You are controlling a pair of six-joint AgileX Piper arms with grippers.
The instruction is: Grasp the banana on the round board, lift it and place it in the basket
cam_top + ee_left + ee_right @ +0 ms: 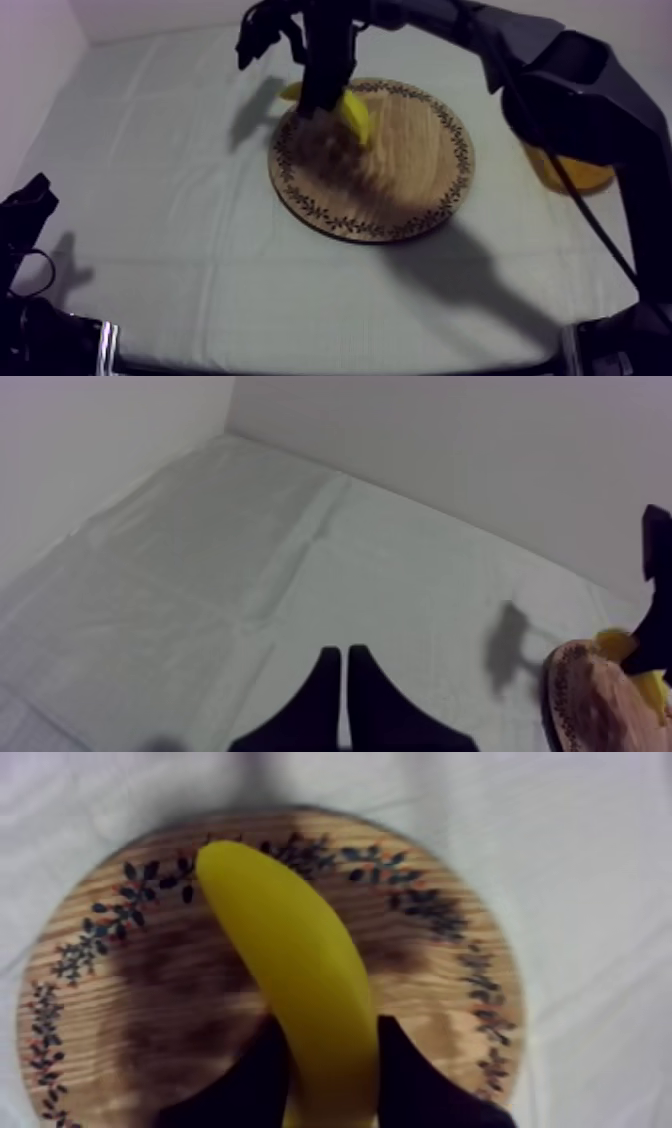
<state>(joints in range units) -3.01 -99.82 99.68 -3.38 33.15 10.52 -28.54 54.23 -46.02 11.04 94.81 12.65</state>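
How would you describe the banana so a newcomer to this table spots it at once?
Find the round wooden board in the middle of the cloth. At its far left rim, the right gripper is closed round the banana. It is the only smooth, curved yellow thing over the board; the yellow basket sits off the board at the right.

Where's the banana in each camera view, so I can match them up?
Top view: banana at the board's far edge, under the right gripper.
Left wrist view: banana at the board's rim, beside the right gripper.
Right wrist view: banana held by the right gripper, over the board.
Shared landmark: the board's patterned rim.
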